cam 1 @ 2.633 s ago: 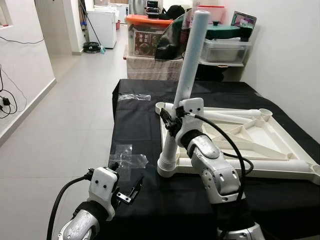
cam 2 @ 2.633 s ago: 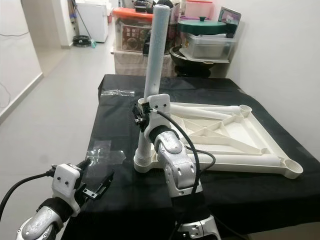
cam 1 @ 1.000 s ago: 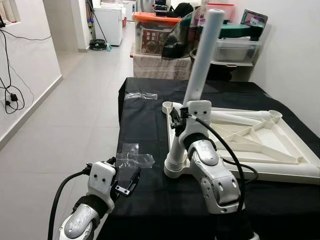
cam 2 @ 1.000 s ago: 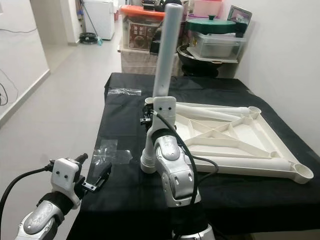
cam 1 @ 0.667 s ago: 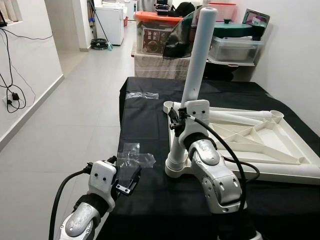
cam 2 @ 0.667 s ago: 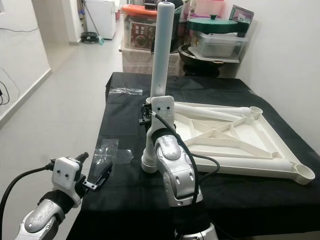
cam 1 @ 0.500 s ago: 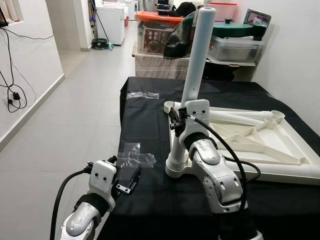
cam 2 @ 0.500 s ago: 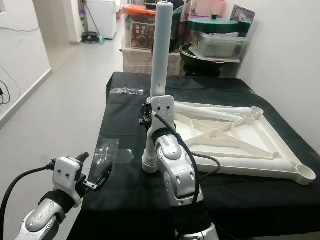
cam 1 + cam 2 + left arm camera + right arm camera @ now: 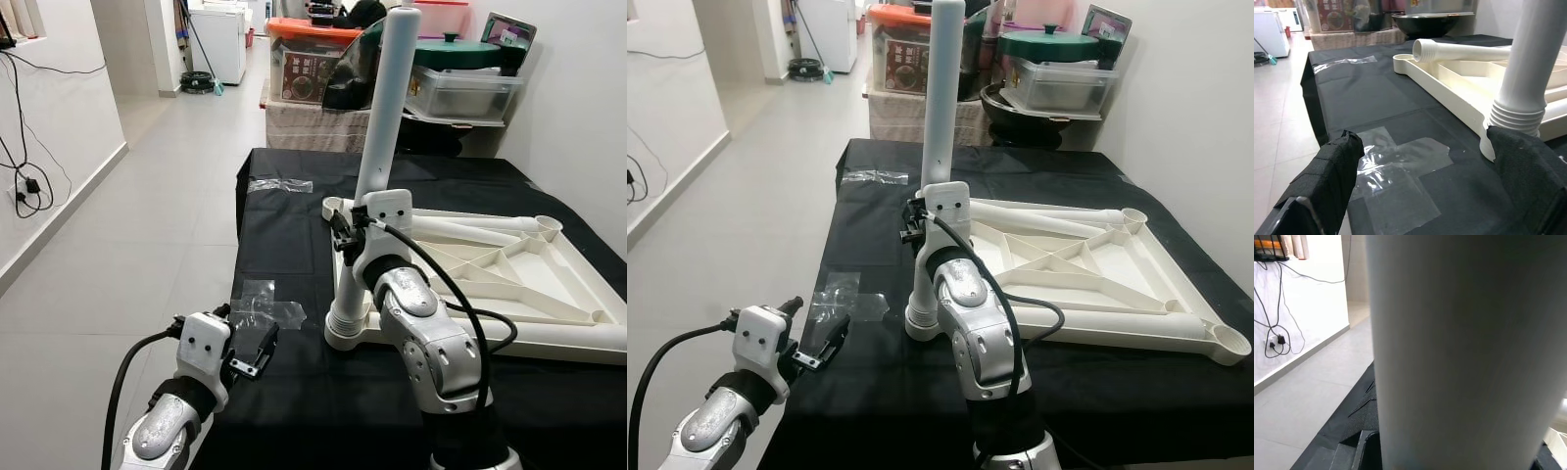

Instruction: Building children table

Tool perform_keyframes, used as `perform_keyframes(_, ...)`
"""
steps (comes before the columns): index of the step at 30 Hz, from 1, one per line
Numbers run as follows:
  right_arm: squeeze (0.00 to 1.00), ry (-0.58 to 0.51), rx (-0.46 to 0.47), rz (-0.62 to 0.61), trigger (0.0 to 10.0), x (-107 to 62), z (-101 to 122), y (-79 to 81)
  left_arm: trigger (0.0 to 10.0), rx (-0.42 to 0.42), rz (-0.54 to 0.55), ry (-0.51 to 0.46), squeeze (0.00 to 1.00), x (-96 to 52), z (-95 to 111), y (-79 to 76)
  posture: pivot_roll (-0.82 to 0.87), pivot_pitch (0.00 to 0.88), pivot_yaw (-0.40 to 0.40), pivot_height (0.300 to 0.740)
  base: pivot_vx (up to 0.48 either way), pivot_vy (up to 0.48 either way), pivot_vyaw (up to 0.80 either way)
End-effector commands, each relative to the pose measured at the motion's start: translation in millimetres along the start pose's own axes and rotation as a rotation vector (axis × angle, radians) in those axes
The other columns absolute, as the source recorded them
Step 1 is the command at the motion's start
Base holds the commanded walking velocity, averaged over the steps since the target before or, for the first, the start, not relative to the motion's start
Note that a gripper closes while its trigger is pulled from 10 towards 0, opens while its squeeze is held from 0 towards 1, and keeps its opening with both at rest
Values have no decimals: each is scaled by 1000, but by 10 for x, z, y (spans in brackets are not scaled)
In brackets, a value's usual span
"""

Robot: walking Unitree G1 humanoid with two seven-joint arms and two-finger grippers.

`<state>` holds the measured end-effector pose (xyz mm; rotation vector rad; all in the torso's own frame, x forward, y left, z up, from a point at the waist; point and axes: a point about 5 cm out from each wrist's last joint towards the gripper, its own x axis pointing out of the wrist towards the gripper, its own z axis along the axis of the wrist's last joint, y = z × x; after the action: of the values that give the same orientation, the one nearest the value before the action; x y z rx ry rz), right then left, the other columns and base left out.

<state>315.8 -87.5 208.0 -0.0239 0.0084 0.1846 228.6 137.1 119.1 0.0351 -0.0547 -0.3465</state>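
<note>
White table leg stands upright in near-left corner socket of upturned tabletop on black-covered table. Right gripper clamps the leg low. Left gripper hovers wide apart near plastic wrap, left edge.

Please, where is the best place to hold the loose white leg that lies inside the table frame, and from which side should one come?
Probably its bare middle shaft, from above: the loose leg lies flat in the upturned table frame, whose ribs crowd its sides.

white walls | grey tiled floor | stacked storage boxes
</note>
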Motion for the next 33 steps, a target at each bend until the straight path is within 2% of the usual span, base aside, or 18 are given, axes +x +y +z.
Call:
perform_keyframes(1, 0, 164, -26, -105, 10000, -16, -327, -242, 10000, 0, -9, 15, 0, 2, -47, -16, 71, 0, -77, 740, 0, 0, 0)
perform_keyframes(33, 0, 124, 31, -104, 10000, -75, -271, -232, 10000, 9, -25, 24, 0, 7, -58, 1, 67, 0, -57, 740, 0, 0, 0)
